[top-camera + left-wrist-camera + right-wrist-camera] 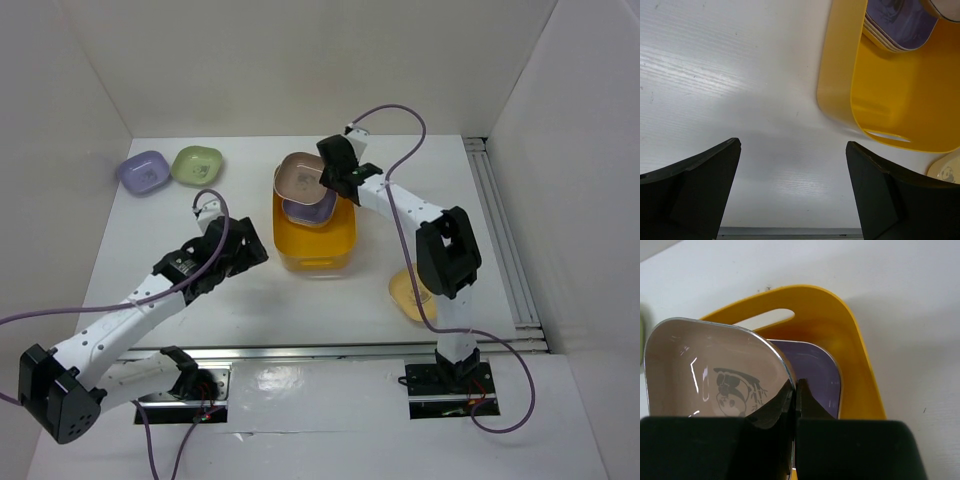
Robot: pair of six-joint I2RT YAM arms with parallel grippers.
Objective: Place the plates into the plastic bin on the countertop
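1 glossy brown plate [715, 375] clamped by right end effector [795, 390]; left end effector [792, 144] gapes.

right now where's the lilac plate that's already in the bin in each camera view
Top external: lilac plate at centre, at the far end of the yellow bin, partly under the held brown plate.
Left wrist: lilac plate in the top right corner, atop a stack.
Right wrist: lilac plate at centre, just right of the brown plate, above the shut jaws.
Shared landmark: the yellow bin, around the plate in all three.
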